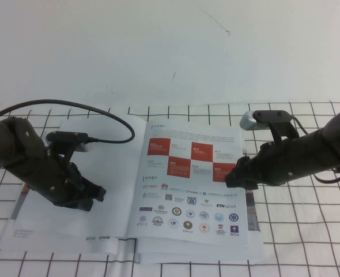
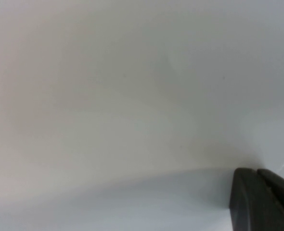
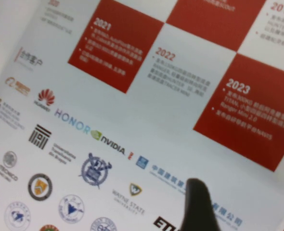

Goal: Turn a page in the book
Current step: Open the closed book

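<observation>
The book (image 1: 43, 228) lies open on the table. Its left side is a blank white sheet (image 1: 109, 167). The page (image 1: 187, 184) on the right shows red checker squares above rows of logos. My left gripper (image 1: 95, 197) rests on the blank sheet with its fingers together; the left wrist view shows the fingertips (image 2: 260, 192) against bare white paper (image 2: 132, 96). My right gripper (image 1: 234, 176) is at the page's right edge. In the right wrist view one finger (image 3: 196, 207) lies on top of the page (image 3: 147, 106) near that edge. The other finger is hidden, apparently beneath the sheet.
The table is white with a black grid (image 1: 308, 231) under the book, and a plain white wall lies beyond. More page edges (image 1: 252, 208) stick out below the page at the right. A black cable (image 1: 101, 115) loops over the book's top left.
</observation>
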Controlling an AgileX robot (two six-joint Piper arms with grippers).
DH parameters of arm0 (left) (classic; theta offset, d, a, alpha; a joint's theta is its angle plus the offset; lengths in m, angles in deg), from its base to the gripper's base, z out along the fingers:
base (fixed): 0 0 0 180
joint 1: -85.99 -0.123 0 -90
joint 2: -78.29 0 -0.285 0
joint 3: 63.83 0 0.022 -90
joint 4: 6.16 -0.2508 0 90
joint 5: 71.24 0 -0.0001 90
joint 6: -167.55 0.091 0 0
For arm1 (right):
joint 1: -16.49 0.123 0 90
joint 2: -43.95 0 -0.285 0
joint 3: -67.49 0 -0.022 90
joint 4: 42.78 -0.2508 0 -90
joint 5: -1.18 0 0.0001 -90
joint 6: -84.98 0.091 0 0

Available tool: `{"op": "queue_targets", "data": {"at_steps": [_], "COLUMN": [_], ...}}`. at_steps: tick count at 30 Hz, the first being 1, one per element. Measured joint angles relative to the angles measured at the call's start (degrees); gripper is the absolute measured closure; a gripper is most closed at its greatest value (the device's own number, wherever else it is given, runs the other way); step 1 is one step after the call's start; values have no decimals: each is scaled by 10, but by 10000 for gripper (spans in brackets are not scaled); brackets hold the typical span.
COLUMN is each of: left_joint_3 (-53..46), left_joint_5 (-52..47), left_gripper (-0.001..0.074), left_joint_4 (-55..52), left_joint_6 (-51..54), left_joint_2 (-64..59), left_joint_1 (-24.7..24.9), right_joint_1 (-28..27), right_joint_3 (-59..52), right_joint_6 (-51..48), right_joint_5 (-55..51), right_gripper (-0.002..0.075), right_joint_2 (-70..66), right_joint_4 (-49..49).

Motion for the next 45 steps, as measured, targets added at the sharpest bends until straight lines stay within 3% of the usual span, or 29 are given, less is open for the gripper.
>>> {"op": "queue_targets", "data": {"at_steps": [11,24,40,45], "left_joint_3": [0,0,0,0], "left_joint_5": [0,0,0,0], "left_gripper": [738,738,738,737], "left_joint_4": [1,1,1,1], "left_joint_6": [0,0,2,2], "left_joint_2": [0,0,0,0], "left_joint_1": [0,0,0,0], "right_joint_1": [0,0,-6,-6], "right_joint_3": [0,0,5,5], "right_joint_6": [16,-90,-92,-143], "right_joint_5": [-14,-43,-60,-74], "right_gripper": [298,298,301,301], "right_joint_2": [-21,-21,-56,-64], "right_joint_4": [0,-140,-165,-221]}}
